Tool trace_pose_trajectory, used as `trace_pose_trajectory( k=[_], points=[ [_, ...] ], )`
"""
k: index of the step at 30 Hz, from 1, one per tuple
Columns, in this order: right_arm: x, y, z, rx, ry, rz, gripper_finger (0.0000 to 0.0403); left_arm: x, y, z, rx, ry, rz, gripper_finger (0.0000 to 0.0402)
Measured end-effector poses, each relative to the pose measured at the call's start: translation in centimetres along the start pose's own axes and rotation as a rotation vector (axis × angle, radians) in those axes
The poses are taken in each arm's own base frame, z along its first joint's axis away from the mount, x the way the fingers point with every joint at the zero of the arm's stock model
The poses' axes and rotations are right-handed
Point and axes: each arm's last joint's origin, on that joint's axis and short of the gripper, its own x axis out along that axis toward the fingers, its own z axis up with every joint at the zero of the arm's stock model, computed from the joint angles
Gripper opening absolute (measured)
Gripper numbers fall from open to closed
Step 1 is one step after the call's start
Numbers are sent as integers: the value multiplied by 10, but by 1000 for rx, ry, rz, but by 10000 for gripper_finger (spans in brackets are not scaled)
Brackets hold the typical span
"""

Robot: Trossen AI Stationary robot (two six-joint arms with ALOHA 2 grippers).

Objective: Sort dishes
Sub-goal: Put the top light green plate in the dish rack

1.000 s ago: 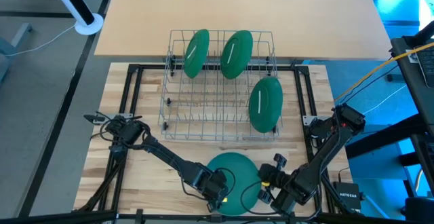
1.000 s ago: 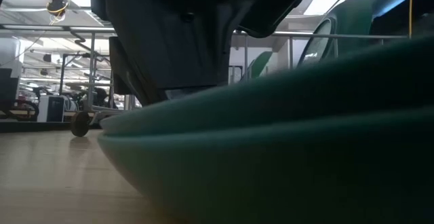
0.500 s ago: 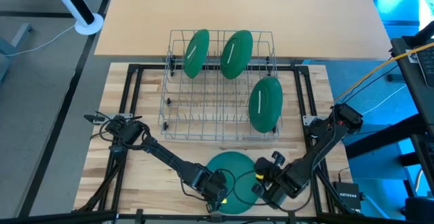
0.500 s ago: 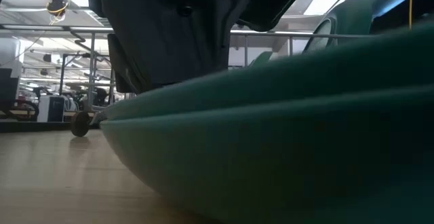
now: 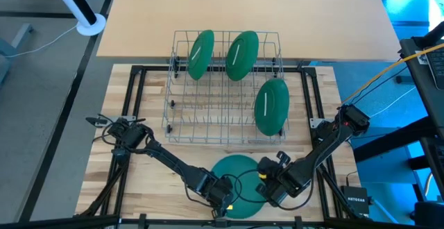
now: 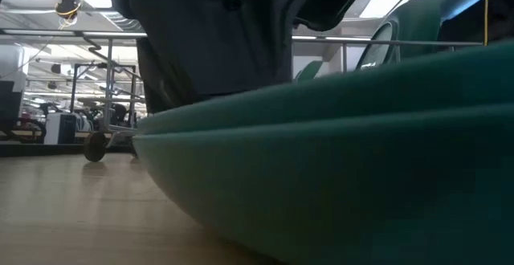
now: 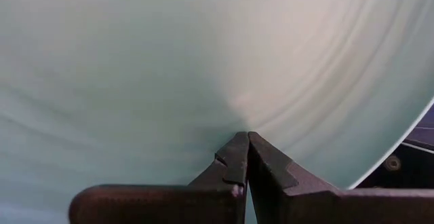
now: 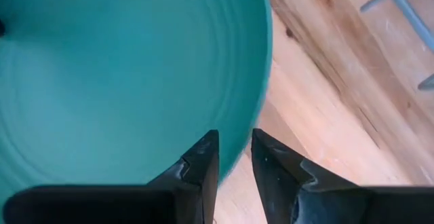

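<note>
Plates: a stack at the near edge of the table, in front of the rack. The low view shows two rims, one nested on the other. Three more plates stand on edge in the rack: two in the far row, one at the near right.

Handling, judged: matte, plastic-looking, so probably light and stiff, not fragile. The shallow smooth face gives no purchase; the rim is the only place to take hold. Nested plates may cling, so a lift at the rim could drag the lower one along. A thin rim in narrow jaws may also pivot once the plate is off the table.

Right gripper: at the stack's right edge, arm stretched low across from the right post, wrist turned down toward the plate. Fingers slightly apart, above the rim, not pinching it.

Left gripper: at the stack's near left, arm reaching low from the left post. Fingers pressed together, tips against or just above the plate's face, holding nothing. It looks to be steadying the stack, though contact is not certain.
</note>
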Motion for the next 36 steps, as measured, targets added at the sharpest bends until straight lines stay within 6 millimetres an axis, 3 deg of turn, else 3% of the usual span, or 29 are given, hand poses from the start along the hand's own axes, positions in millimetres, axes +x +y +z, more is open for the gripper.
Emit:
trace_pose_trajectory(
  k=[12, 19, 27, 32, 36],
  points=[
    [0, 1, -2, 3, 53, 17, 89, 0, 0, 1, -3, -3, -1, 0],
    [1, 0, 0, -10, 27, 10, 19, 0, -1, 1, -3, -6, -4, 0],
    [1, 1, 1, -50, 5, 13, 15, -3, -1, 1, 14, -8, -11, 0],
    [0, 1, 0, -71, 5, 15, 15, -22, -5, 4, 47, -57, -20, 0],
    [0, -1, -1, -120, 12, -4, 7, -51, -8, 9, 54, -135, -31, 0]
  ],
)
